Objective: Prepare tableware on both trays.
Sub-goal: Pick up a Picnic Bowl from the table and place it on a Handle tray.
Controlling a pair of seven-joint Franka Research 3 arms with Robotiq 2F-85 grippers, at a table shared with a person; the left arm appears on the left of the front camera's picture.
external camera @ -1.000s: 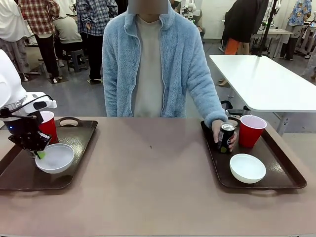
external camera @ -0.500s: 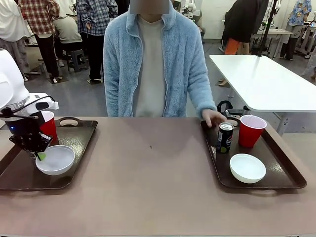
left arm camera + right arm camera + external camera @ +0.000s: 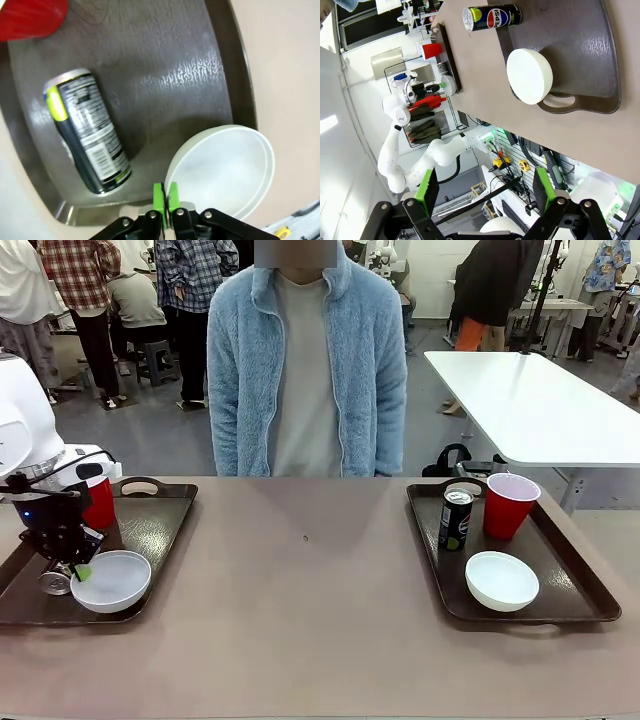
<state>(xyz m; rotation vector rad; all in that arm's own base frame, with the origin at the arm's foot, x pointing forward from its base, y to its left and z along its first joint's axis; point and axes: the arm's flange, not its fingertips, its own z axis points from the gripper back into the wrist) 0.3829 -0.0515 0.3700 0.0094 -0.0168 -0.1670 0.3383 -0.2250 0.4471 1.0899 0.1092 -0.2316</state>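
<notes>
On the left end of the brown tabletop lies the left tray, running from the table's left edge toward its middle. Three things are in it: a red cup upright near the tray's far left corner, a white bowl at the tray's near rim, and a dark can lying on its side by the near left corner, just left of the bowl. In the left wrist view the can lies flat on the glossy tray floor with its printed side up, close to the bowl but apart from it, and the cup stands at the far rim. The bowl looks empty.

The left gripper hangs over the bowl's left rim, its green pads closed on that rim; it grips the bowl.

At the table's right end lies the right tray. It holds a Pepsi can upright near its far left corner, a second red cup just right of that can with its white inside empty, and a second white bowl toward the near rim, empty.

The right gripper is held high off that tray's near side, jaws spread wide and empty.

A person in a pale blue fleece stands at the table's far edge.
</notes>
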